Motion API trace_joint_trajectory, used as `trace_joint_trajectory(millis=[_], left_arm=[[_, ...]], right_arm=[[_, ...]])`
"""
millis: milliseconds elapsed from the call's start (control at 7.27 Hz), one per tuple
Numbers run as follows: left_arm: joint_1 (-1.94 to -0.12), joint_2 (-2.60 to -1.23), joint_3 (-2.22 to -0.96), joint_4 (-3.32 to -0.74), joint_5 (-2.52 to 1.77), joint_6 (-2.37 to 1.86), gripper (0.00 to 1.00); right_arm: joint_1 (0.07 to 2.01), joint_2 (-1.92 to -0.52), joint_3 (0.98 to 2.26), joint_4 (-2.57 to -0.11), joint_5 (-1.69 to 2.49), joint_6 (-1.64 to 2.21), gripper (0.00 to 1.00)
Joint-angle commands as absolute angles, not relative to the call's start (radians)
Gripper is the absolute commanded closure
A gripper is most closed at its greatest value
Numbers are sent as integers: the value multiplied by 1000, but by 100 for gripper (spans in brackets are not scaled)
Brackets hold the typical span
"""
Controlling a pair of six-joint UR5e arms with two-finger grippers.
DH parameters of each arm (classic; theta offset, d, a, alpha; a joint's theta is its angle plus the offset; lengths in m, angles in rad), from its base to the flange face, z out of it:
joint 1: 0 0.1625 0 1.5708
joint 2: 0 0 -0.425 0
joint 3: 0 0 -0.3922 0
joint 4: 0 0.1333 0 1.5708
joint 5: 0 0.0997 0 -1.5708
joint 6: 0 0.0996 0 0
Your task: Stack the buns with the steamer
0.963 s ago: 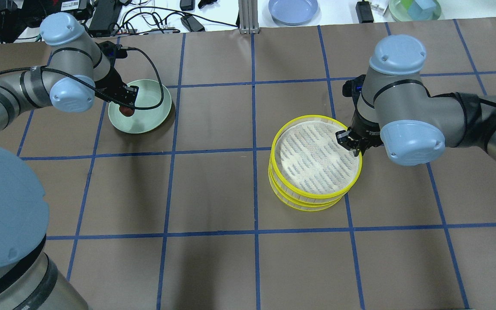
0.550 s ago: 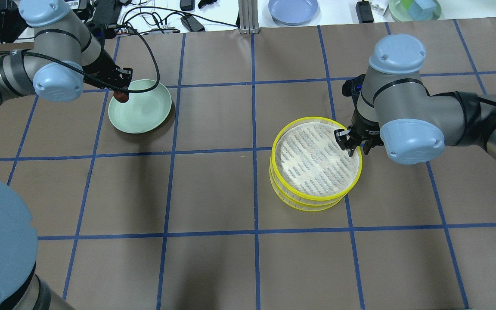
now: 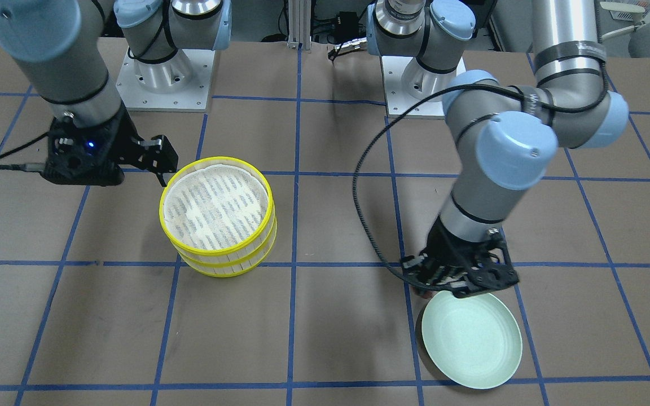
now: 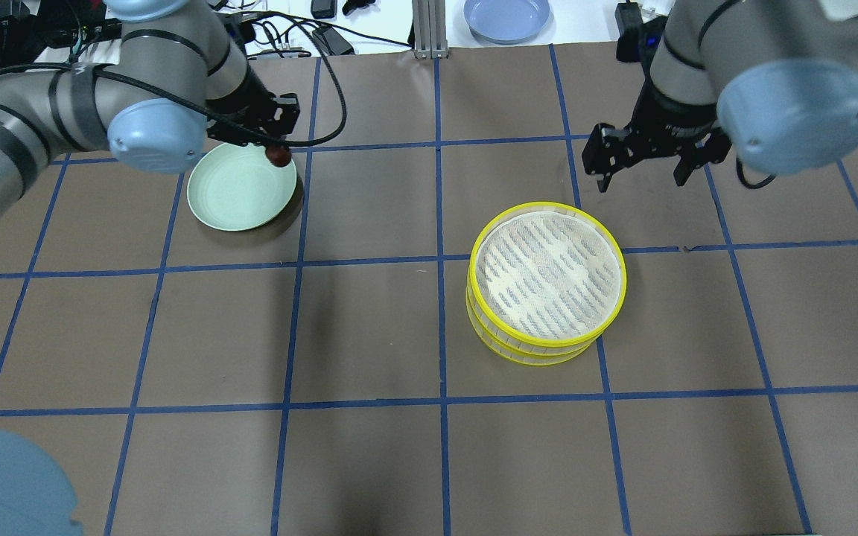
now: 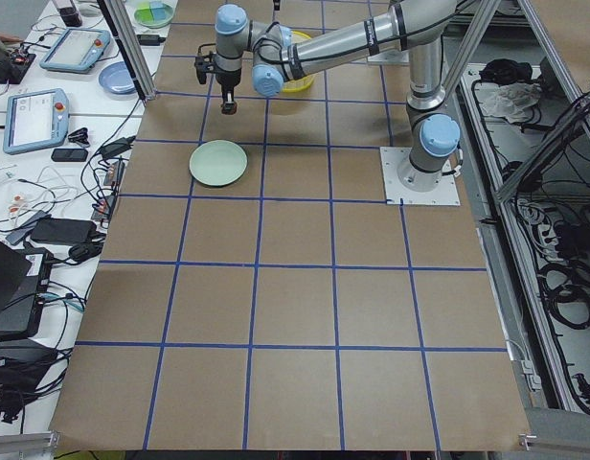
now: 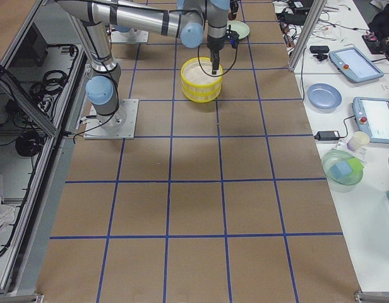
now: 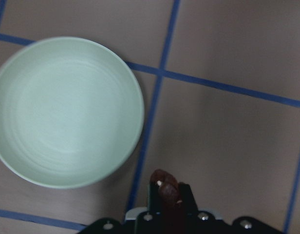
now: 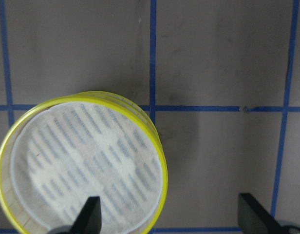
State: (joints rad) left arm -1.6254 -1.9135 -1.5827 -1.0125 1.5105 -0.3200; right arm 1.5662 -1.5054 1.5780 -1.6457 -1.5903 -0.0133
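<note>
1 brown bench [image 4: 369, 461], gridded in blue tape, carried the steamer and the green plate. 2 yellow-rimmed steamer tiers [image 4: 546, 286] sat stacked right of centre in the overhead view, the top one showing its white slotted base. Well to their left lay the green plate [image 4: 239, 190]. My right gripper [image 4: 641, 179] hung beyond the stack, clear of it, jaws spread wide. My left gripper [image 4: 275, 147] hung at the plate's rim, jaws pinching the reddish-brown bun [image 4: 277, 155] in the air, just off the plate.
</note>
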Motion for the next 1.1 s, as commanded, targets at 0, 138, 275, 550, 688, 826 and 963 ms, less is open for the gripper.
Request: trace_joint_trajectory(millis=[0,138,275,550,688,826,963], left_arm=[[-1825,-1896,-1586,-1003,1460,-644,100],[-1909,-1893,-1589,-1000,1412,-795,100],[-1971,-1891,-1597,-994,1361,-884,100],[-2028,-1902,-1609,-994,1356,-911,84],[-2034,-1902,-1630,-996,1355,-907,81],[-2042,-1905,-1667,-996,1355,-904,55],[-2055,-1905,-1684,-994,1339,-910,1]], right_arm=[[1566,-1543,1392,-1474,-1568,50,0],[1566,-1567,1394,-1467,-1578,66,0],[1566,-1569,1400,-1459,-1572,67,0],[1566,-1572,1413,-1454,-1582,67,0],[1566,-1580,1420,-1456,-1580,67,0],[1566,-1580,1425,-1457,-1580,67,0],[1566,-1580,1425,-1457,-1580,66,0]])
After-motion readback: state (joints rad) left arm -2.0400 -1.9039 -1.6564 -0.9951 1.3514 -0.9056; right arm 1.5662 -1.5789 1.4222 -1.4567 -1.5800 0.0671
